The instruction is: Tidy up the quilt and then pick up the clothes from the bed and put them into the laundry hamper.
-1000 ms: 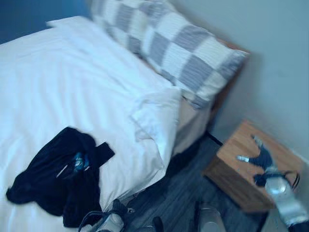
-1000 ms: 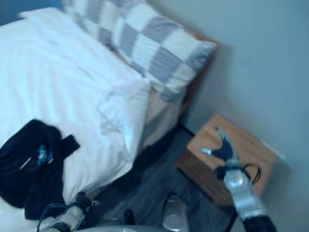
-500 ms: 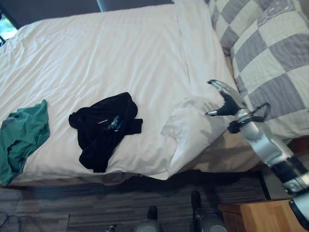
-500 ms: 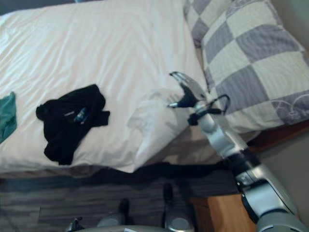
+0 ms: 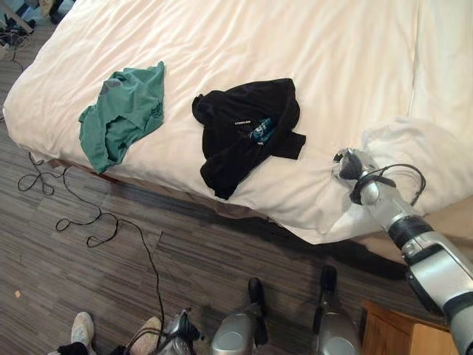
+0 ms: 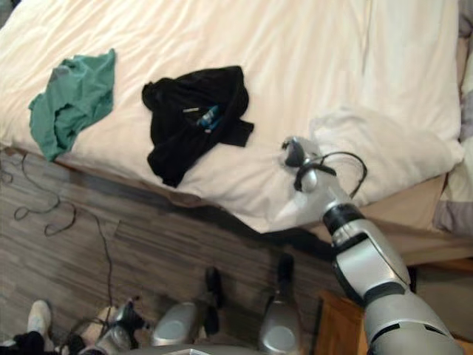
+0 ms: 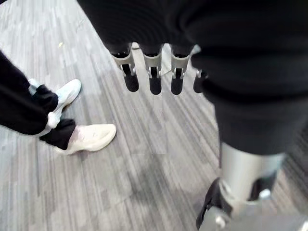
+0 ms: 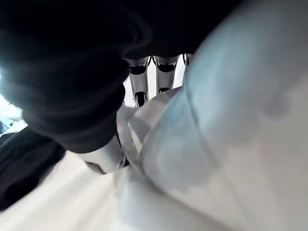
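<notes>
- Our right hand [image 5: 347,164] reaches over the bed's near edge to the turned-back corner of the white quilt [image 5: 403,151]; in the right wrist view its fingers [image 8: 139,82] run down into a fold of the cloth with their tips hidden, so we cannot tell whether they pinch it.
- Our left hand [image 7: 159,67] hangs low over the grey plank floor [image 5: 89,281], fingers straight and relaxed, holding nothing.
- The black garment [image 5: 247,129] lies bunched near the bed's near edge, well to the left of our right hand; the green garment [image 5: 122,115] lies farther left, close to the mattress corner.
- The quilt between the black garment and our right hand is bare.
- A person's light shoes [image 7: 91,137] stand on the floor near our left hand.
</notes>
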Available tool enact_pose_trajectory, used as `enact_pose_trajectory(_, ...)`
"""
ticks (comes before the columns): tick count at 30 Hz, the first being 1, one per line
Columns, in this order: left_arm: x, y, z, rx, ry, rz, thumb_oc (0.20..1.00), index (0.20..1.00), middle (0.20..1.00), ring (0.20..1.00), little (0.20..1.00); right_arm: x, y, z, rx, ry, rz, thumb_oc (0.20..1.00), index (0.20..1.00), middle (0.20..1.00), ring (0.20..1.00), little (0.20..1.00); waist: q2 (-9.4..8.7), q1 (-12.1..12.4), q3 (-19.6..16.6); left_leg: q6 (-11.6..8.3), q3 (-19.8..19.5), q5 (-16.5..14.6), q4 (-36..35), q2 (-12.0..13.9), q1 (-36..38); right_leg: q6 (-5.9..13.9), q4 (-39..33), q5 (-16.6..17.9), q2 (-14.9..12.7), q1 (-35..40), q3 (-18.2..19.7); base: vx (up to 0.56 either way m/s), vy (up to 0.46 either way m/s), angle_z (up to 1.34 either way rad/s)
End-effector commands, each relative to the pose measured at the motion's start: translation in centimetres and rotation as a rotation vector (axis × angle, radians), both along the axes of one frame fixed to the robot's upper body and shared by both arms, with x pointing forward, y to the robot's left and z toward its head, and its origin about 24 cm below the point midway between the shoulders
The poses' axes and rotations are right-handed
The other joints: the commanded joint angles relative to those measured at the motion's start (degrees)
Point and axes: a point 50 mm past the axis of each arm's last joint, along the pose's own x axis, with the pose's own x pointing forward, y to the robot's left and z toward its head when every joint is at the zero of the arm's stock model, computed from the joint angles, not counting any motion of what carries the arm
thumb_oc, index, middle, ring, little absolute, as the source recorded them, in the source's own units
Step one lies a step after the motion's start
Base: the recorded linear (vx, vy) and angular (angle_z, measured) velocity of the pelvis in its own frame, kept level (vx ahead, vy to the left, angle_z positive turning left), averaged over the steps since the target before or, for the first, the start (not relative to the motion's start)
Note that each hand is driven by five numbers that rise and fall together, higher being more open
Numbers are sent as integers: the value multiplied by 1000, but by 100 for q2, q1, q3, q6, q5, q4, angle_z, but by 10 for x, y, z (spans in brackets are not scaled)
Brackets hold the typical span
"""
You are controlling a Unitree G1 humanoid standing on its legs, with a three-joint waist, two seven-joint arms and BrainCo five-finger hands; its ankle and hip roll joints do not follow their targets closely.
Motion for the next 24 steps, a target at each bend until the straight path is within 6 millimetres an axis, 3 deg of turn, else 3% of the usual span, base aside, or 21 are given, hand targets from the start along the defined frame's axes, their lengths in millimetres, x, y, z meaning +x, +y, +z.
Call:
enact_pose_trajectory(1,-4,16,2,38,5,59,1000,1000,1000,1000,1000,-33,-43,-33,57,48,-123,200,200,200,200,200,-242,-433,-116,-261,-110,-711,644,478,-60,241,725,-1202,-44,193,172,34,133,-1)
enact_pose_trajectory(2,-4,19,3,41,6,74,1000,1000,1000,1000,1000,-49,-53,-41,73,43,-142,200,200,200,200,200,-278,-516,-142,-255,-88,-739,615,468,18,252,702,-1199,-38,229,190,25,89,3)
enact_pose_trajectory(3,-5,19,3,42,6,73,1000,1000,1000,1000,1000,-49,-54,-41,74,44,-143,200,200,200,200,200,-280,-504,-158,-254,-84,-725,608,468,4,249,688,-1181,-36,216,194,30,52,7)
enact_pose_trajectory(4,-5,22,3,46,8,87,1000,1000,1000,1000,1000,-66,-64,-48,90,32,-164,448,448,448,448,448,-319,-589,-194,-248,-57,-746,576,459,85,264,664,-1171,-27,260,208,57,65,-1)
enact_pose_trajectory(5,-7,26,3,52,14,110,1000,1000,1000,1000,1000,-103,-83,-66,111,46,-217,1000,1000,1000,1000,1000,-399,-770,-277,-242,8,-772,471,465,258,295,585,-1127,-4,363,249,63,66,-6)
enact_pose_trajectory(6,-8,26,3,53,17,107,1000,1000,1000,1000,1000,-105,-84,-67,111,49,-220,1000,1000,1000,1000,1000,-399,-750,-291,-242,11,-769,463,464,264,296,577,-1123,-3,367,251,77,65,-13)
enact_pose_trajectory(8,-13,27,1,59,34,120,1000,1000,1000,1000,1000,-144,-97,-91,149,89,-294,1000,1000,1000,1000,1000,-484,-918,-385,-237,97,-788,278,479,479,340,424,-1056,10,503,291,72,43,-12)
enact_pose_trajectory(9,-18,26,0,58,47,127,1000,1000,1000,1000,1000,-174,-103,-112,189,140,-364,1000,1000,1000,1000,1000,-552,-1032,-461,-238,188,-756,113,492,624,371,277,-985,42,561,361,40,33,-28)
enact_pose_trajectory(10,-18,26,0,59,47,126,1000,1000,1000,1000,1000,-174,-103,-112,189,140,-365,1000,1000,1000,1000,1000,-555,-1021,-475,-238,197,-735,105,491,609,365,263,-962,44,544,370,26,37,-54)
enact_pose_trajectory(14,-31,23,-5,49,81,143,1000,1000,1000,1000,1000,-227,-104,-159,347,252,-572,1000,1000,1000,1000,1000,-687,-1276,-552,-240,427,-766,-84,516,852,464,116,-826,77,587,513,10,59,-51)
enact_pose_trajectory(16,-32,22,-6,48,86,143,1000,1000,1000,1000,1000,-231,-104,-163,358,249,-613,1000,1000,1000,1000,1000,-706,-1302,-569,-239,478,-759,-84,517,861,473,105,-785,77,563,545,7,60,-41)
enact_pose_trajectory(18,-34,18,-7,46,86,141,1000,1000,1000,1000,1000,-233,-109,-158,380,165,-705,1000,1000,1000,1000,1000,-712,-1353,-561,-225,525,-814,-84,506,934,516,100,-766,64,580,580,30,93,-39)
enact_pose_trajectory(20,-33,10,-8,40,75,133,1000,1000,1000,1000,1000,-216,-114,-126,360,-54,-729,1000,1000,1000,1000,1000,-716,-1328,-551,-199,538,-836,-84,468,968,543,100,-716,30,567,603,6,78,-30)
enact_pose_trajectory(21,-32,8,-9,45,71,122,1000,1000,1000,1000,1000,-199,-115,-96,309,-204,-676,940,940,940,940,940,-704,-1278,-527,-194,498,-843,-84,460,969,542,107,-722,11,573,590,-9,23,-14)
enact_pose_trajectory(22,-32,9,-9,45,71,122,1000,1000,1000,1000,1000,-199,-115,-96,310,-204,-676,940,940,940,940,940,-704,-1276,-532,-194,500,-840,-84,459,963,541,105,-719,12,566,592,1,8,6)
enact_pose_trajectory(24,-27,7,-7,45,61,101,1000,1000,1000,1000,1000,-170,-113,-61,276,-344,-589,200,200,200,200,200,-689,-1166,-478,-197,424,-829,-84,452,930,531,125,-730,-12,557,572,-29,-20,9)
